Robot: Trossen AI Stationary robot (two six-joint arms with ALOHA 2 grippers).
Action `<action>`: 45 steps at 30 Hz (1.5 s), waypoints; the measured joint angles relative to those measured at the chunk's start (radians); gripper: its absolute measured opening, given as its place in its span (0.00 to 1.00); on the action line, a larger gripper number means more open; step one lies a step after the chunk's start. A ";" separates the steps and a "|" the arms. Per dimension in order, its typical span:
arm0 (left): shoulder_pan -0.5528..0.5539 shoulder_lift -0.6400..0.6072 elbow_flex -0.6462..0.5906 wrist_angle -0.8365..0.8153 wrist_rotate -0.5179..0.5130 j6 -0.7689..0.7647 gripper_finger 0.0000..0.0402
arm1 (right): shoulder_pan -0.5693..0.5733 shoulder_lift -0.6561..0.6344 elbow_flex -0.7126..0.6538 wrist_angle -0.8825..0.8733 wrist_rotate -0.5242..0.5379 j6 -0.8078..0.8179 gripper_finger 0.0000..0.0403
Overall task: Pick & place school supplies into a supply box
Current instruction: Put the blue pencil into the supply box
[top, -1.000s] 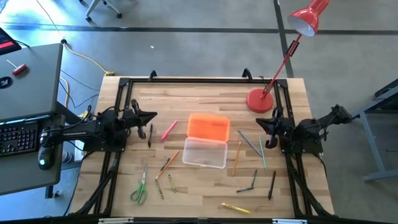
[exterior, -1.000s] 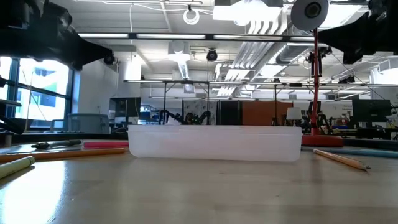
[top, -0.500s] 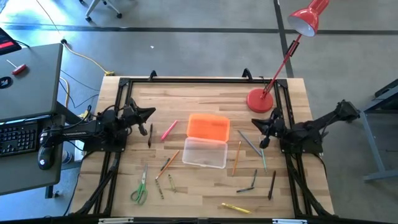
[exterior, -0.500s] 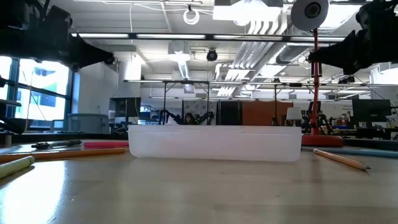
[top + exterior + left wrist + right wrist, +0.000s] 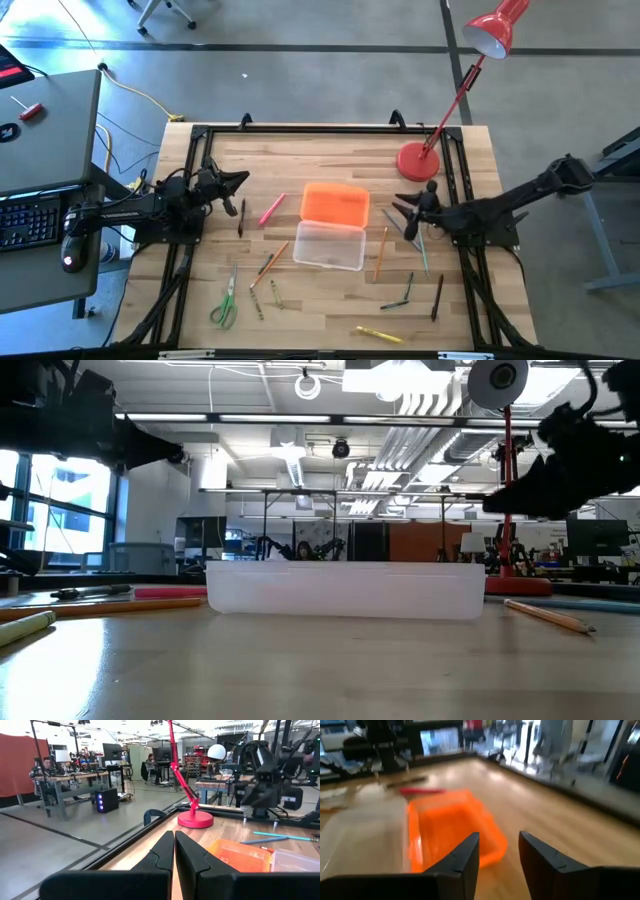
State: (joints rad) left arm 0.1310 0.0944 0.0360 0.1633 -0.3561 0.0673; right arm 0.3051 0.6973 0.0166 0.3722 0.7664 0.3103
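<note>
The supply box lies open mid-table: its clear tray (image 5: 328, 245) rests flat, with the orange lid (image 5: 335, 203) on its far side. School supplies lie scattered on the wood: a pink-red pencil (image 5: 271, 209), orange pencils (image 5: 270, 262) (image 5: 381, 252), grey pencils (image 5: 405, 230), a yellow one (image 5: 380, 334) and green scissors (image 5: 224, 300). My right gripper (image 5: 402, 213) hovers open just right of the lid, over the grey pencils, with nothing between its fingers (image 5: 499, 852). My left gripper (image 5: 174, 851) (image 5: 240, 181) is shut and empty, left of the pink-red pencil.
A red lamp stands by its round base (image 5: 418, 162) at the far right corner, its stem leaning out over the table edge. A black frame (image 5: 300, 130) runs around the table. A dark pen (image 5: 241, 216) lies near my left gripper.
My right gripper has gone toward the table's left, toward the orange lid, and has come down lower. Its fingers have opened. The box and the supplies have stayed where they were.
</note>
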 joint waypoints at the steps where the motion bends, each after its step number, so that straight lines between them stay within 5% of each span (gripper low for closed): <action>1: 0.000 0.000 0.000 0.000 0.000 0.000 0.11 | -0.006 0.036 0.000 0.004 -0.008 0.030 0.31; 10: 0.000 0.000 0.000 -0.010 -0.006 0.000 0.11 | -0.033 0.328 0.007 0.158 -0.042 0.195 0.33; 22: 0.000 0.000 0.000 -0.009 -0.006 0.002 0.11 | -0.083 0.630 0.160 0.078 -0.044 0.239 0.33; 33: 0.000 0.000 0.000 -0.026 -0.005 0.003 0.11 | -0.134 0.674 0.361 -0.331 -0.043 0.392 0.31; 45: 0.000 0.000 0.000 -0.046 -0.005 0.002 0.11 | -0.199 0.662 0.377 -0.332 -0.111 0.396 0.31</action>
State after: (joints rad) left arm 0.1310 0.0940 0.0360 0.1169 -0.3614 0.0696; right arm 0.1064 1.3598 0.3939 0.0403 0.6555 0.7067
